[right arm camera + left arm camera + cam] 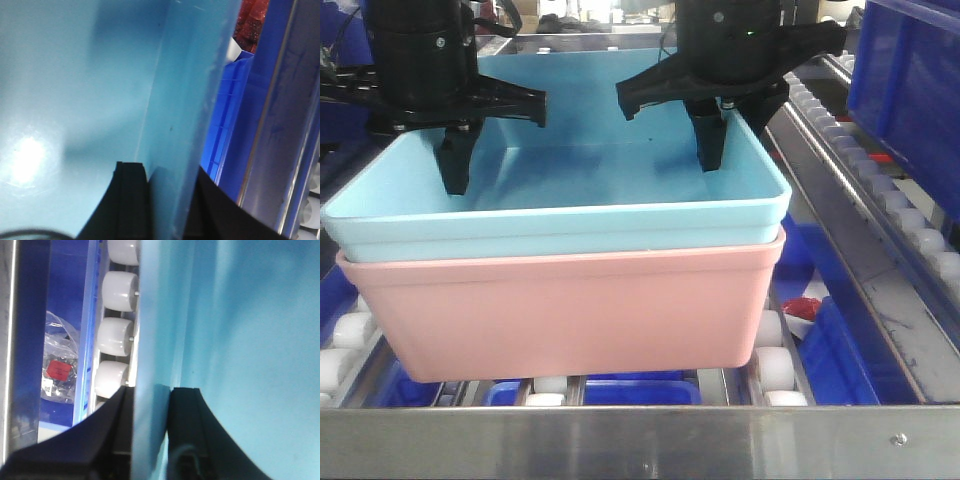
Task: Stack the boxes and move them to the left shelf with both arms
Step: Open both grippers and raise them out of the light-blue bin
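- Left shelf: steel frame with white roller rails, carried the stacked tubs.
- Pink box: rested on the rollers.
- Blue box: nested inside the pink one.
- Left claw: clamped on the blue box's left wall.
- Right claw: clamped on its right wall.
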Action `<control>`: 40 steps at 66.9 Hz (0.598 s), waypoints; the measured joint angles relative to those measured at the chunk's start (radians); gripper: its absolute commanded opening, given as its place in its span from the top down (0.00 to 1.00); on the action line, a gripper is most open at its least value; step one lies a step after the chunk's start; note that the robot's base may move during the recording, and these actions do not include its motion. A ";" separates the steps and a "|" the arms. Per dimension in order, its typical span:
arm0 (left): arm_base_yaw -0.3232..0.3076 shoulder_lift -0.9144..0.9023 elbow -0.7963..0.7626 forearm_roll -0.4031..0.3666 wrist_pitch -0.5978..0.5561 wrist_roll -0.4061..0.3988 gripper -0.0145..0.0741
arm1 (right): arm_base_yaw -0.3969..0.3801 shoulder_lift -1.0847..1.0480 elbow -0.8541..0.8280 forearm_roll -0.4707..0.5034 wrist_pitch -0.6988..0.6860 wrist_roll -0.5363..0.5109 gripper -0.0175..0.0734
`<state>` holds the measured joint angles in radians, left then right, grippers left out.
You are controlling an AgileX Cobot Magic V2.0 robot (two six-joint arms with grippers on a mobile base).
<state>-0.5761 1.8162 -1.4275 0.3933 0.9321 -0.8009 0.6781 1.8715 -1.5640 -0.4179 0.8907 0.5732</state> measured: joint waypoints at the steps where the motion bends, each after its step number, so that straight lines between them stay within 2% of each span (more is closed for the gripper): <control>1: 0.001 0.000 -0.002 -0.002 0.000 0.003 0.83 | 0.000 0.000 0.000 0.000 0.000 0.000 0.67; 5: 0.003 0.000 -0.002 -0.009 0.000 0.019 0.82 | 0.000 0.000 0.000 0.000 0.002 0.000 0.58; 10: 0.003 0.000 -0.002 -0.013 0.000 0.035 0.76 | 0.000 0.000 0.000 0.000 0.011 -0.004 0.43; 15: 0.003 0.000 -0.004 -0.017 0.000 0.054 0.64 | 0.002 0.000 0.000 0.002 0.015 -0.008 0.28; 20: 0.003 0.000 -0.004 -0.024 0.000 0.071 0.49 | 0.008 0.000 -0.002 0.006 0.015 -0.012 0.17; 25: 0.003 0.000 -0.004 -0.028 0.004 0.078 0.32 | 0.009 0.000 -0.002 0.006 0.017 -0.014 0.12; 30: 0.003 0.004 -0.006 -0.029 -0.003 0.078 0.20 | 0.009 0.000 -0.002 0.008 0.023 -0.016 0.12; 33: 0.003 0.010 -0.006 -0.031 -0.001 0.078 0.17 | 0.009 0.000 -0.002 0.008 0.027 -0.016 0.12; 40: 0.003 0.015 -0.014 -0.038 0.024 0.084 0.17 | 0.009 0.000 -0.002 0.010 0.036 -0.016 0.12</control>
<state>-0.5735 1.8312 -1.4413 0.3551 0.9562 -0.7173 0.6876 1.8715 -1.5656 -0.4079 0.9264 0.5572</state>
